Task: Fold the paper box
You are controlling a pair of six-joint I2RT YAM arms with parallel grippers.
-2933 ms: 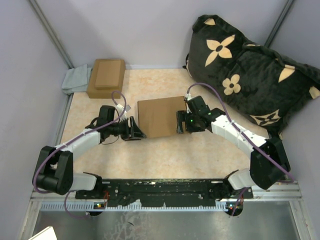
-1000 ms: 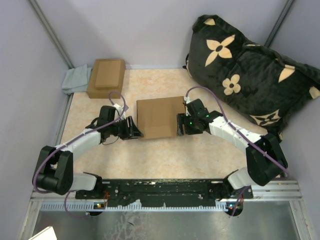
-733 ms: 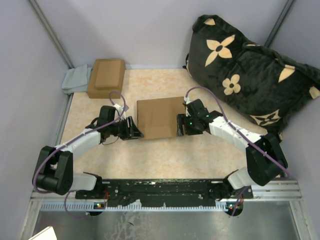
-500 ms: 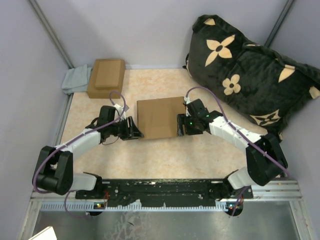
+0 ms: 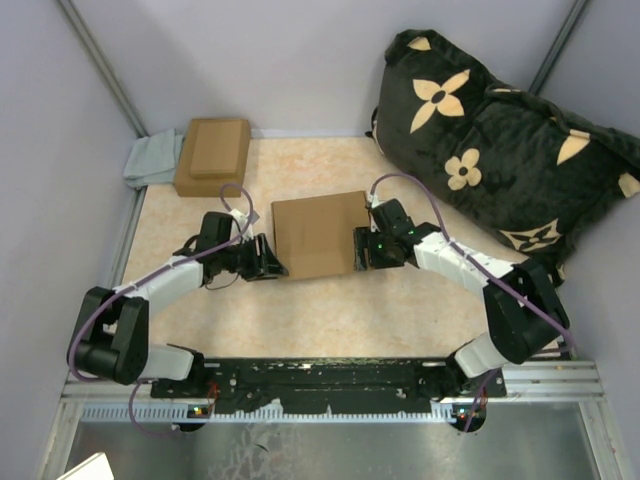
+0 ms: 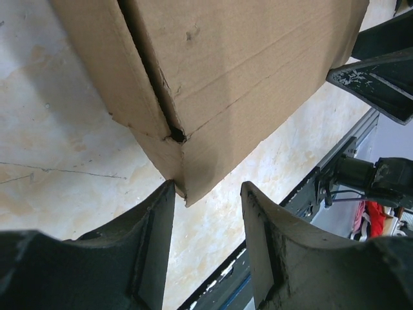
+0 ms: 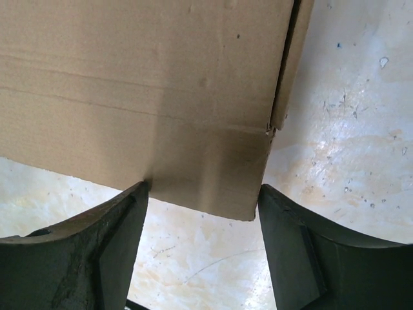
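The paper box (image 5: 318,235) is a flat tan cardboard mailer lying closed in the middle of the table. My left gripper (image 5: 272,262) is at its near left corner. In the left wrist view that corner of the box (image 6: 245,64) pokes just between the tips of the open left gripper (image 6: 208,187) and touches the left finger (image 6: 129,252). My right gripper (image 5: 358,250) is at the box's right edge. In the right wrist view the box (image 7: 148,84) has its near corner at the tips of the right gripper (image 7: 203,190), whose jaws are part shut, with both fingers against the box.
A smaller brown box (image 5: 212,155) with a stepped lid sits at the back left beside a grey cloth (image 5: 152,160). A big black flowered pillow (image 5: 490,140) fills the back right. Grey walls close in both sides, and a black rail (image 5: 330,380) runs along the near edge.
The box has barely moved, with both grippers staying at its edges. Over the last second almost nothing moves.
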